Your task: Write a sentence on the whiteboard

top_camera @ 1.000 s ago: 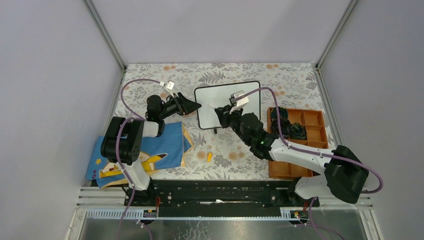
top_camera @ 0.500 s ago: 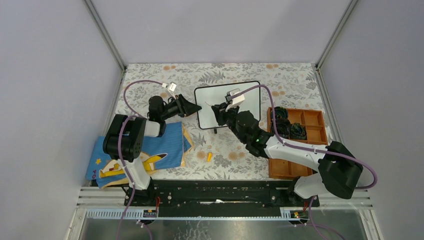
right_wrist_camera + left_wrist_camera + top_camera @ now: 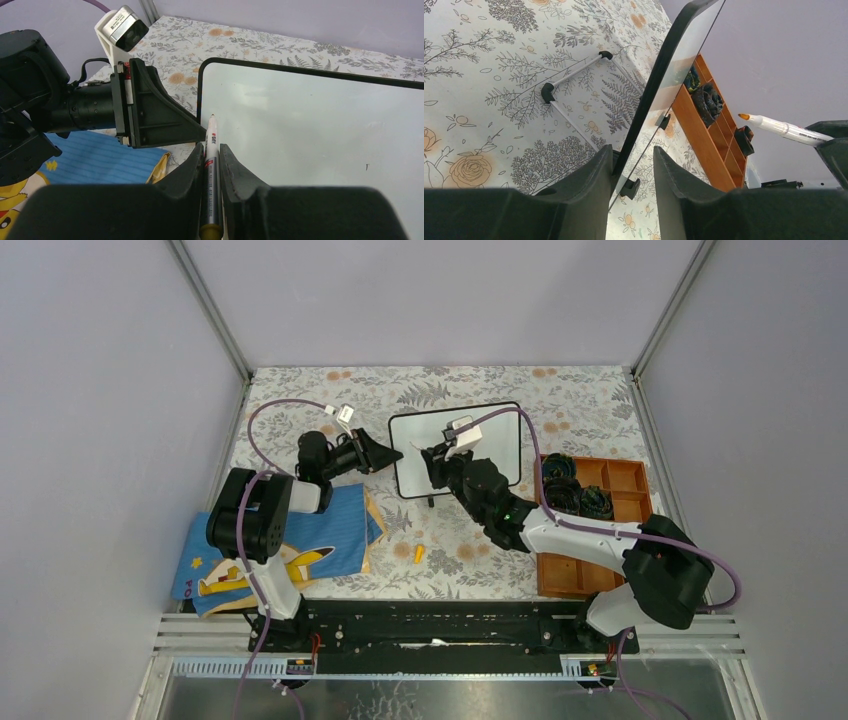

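The whiteboard (image 3: 480, 440) stands tilted on its black feet at the table's middle back. Its face is blank, and no orange sentence shows on it. My left gripper (image 3: 392, 453) straddles the board's left edge (image 3: 659, 85) with narrowed jaws, one finger (image 3: 596, 170) against the black frame. My right gripper (image 3: 432, 456) is shut on a white marker (image 3: 212, 165) with an orange tip (image 3: 744, 116). The tip points at the board's left side. In the left wrist view the tip hangs in the air, a little off the board's face.
An orange compartment tray (image 3: 625, 480) with dark rolled items sits right of the board. A blue cartoon-printed cloth (image 3: 300, 540) lies under my left arm. A small orange cap (image 3: 418, 553) lies on the floral table cover. Grey walls close in three sides.
My right gripper has moved left along the board with the marker in it. My left gripper and the whiteboard have stayed in place.
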`<state>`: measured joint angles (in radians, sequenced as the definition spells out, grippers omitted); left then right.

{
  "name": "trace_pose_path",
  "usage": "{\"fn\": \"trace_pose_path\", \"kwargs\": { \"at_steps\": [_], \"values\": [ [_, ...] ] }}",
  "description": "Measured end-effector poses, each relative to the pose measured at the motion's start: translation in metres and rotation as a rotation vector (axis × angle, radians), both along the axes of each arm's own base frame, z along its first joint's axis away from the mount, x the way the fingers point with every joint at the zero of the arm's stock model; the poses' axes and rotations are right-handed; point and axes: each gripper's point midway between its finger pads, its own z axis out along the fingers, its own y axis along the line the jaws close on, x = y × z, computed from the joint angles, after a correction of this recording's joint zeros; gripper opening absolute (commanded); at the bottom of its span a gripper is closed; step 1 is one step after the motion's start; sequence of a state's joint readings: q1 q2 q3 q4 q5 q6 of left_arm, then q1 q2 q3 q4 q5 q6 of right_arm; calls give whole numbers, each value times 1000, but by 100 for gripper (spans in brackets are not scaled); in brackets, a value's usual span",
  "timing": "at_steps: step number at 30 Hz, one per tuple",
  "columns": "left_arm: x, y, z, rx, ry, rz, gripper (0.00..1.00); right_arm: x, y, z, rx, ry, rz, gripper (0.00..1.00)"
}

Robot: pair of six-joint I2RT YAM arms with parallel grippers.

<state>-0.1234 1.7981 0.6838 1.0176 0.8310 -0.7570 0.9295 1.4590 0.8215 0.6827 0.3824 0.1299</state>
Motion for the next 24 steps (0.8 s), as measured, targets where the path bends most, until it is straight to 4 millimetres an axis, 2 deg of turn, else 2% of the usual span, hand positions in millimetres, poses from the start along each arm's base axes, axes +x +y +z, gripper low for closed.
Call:
{"fn": "trace_pose_path", "kwargs": {
  "at_steps": [7, 24],
  "values": [
    [0, 0, -2, 9, -8, -1, 38, 1, 1, 3, 4, -5, 0, 0],
    [1, 1, -6, 24, -17, -2, 41, 0, 0, -2, -3, 2, 2, 0]
  ]
}}
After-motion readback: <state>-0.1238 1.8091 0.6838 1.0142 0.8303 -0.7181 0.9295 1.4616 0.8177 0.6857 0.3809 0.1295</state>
